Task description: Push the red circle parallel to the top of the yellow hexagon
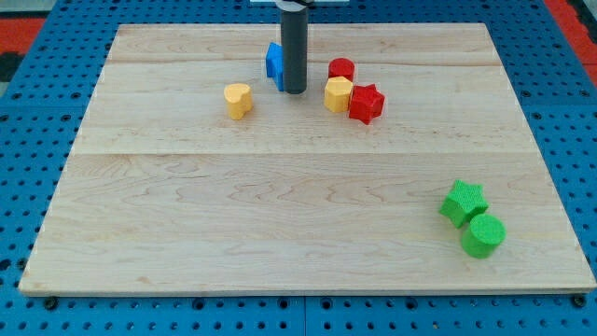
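Tip [294, 91] of the rod, no hand to open, touches the blue block [274, 63]; red circle [341, 69] lies right, touching the yellow hexagon [338, 94].

Straight dark rod [294, 47], round in section, charcoal grey all the way down, same width from top to bottom. Smooth matte surface. Faint paler streak of reflected light down the side toward the view's left, darker shade toward the view's right. Up above my tip [294, 92], a pale grey collar [295, 7] ringing the rod's upper end. Over that, a flat pale grey mount [298, 2], wider than the rod, cut off by the view's top edge. At the very bottom, a blunt, squarely cut end with a gently curved lower outline, same dark grey as the shaft.
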You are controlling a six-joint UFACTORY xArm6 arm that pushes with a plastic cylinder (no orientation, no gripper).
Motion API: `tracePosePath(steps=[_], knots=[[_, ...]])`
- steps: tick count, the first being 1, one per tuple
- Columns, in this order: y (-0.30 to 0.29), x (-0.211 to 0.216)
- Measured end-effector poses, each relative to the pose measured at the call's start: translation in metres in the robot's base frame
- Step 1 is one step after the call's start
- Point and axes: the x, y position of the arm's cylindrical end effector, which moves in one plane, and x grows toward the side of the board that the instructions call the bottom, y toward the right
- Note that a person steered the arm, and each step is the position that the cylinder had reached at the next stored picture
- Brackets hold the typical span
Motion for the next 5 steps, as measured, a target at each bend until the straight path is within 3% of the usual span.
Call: tracePosePath(steps=[2, 5], knots=[[-0.04, -0.026], [-0.053, -0.034]])
